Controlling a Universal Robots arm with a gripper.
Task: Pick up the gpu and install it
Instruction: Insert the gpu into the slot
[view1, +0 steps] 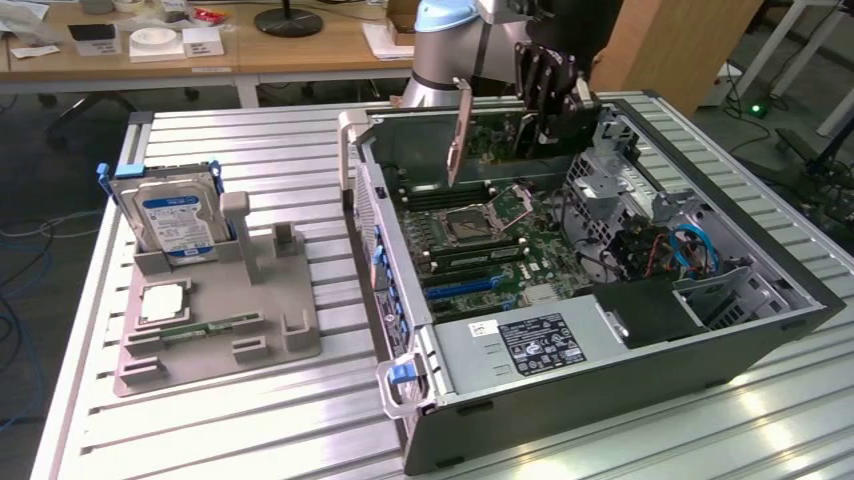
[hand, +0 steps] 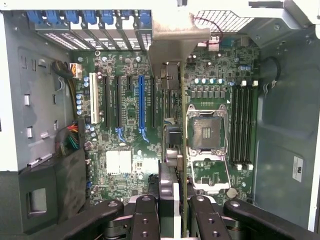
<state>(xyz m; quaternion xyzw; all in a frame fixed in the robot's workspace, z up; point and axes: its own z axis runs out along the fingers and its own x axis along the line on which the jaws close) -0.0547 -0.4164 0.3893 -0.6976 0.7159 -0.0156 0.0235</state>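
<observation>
Slotted metal table (view1: 227, 430) carries the open computer case (view1: 641, 390). Gripper (view1: 550, 100) is clamped on the gpu (view1: 497, 135), held upright over the motherboard's (hand: 125, 100) far end. Pickup is done; seating in a slot is outstanding.

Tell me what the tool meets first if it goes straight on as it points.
Probably the motherboard, between the blue slot and CPU socket; the gpu the tool grips would touch first. Depth unclear.

Silver arm (view1: 447, 60) with a pale blue joint cap at the frame's top centre; black gripper (view1: 550, 100), its jointed finger links studded with round screws
</observation>
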